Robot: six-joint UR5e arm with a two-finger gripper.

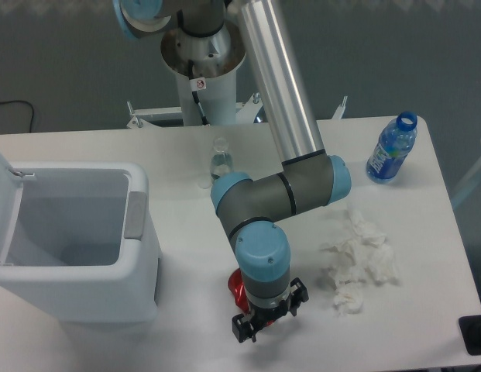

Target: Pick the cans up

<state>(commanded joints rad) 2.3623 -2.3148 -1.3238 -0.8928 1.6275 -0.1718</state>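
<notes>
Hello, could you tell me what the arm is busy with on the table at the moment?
The arm has its claw lowered near the table's front edge, right by the crushed red can, which peeks out from behind the wrist. Whether the claw grips the can cannot be told from this view. The open white bin stands to the left. Crumpled tissues and a blue-labelled bottle lie to the right, and a small clear bottle stands behind the arm.

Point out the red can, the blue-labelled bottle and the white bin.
red can (236,284), fixed camera, exposed left edge.
blue-labelled bottle (389,154), fixed camera, label.
white bin (139,240), fixed camera, right wall.
</notes>
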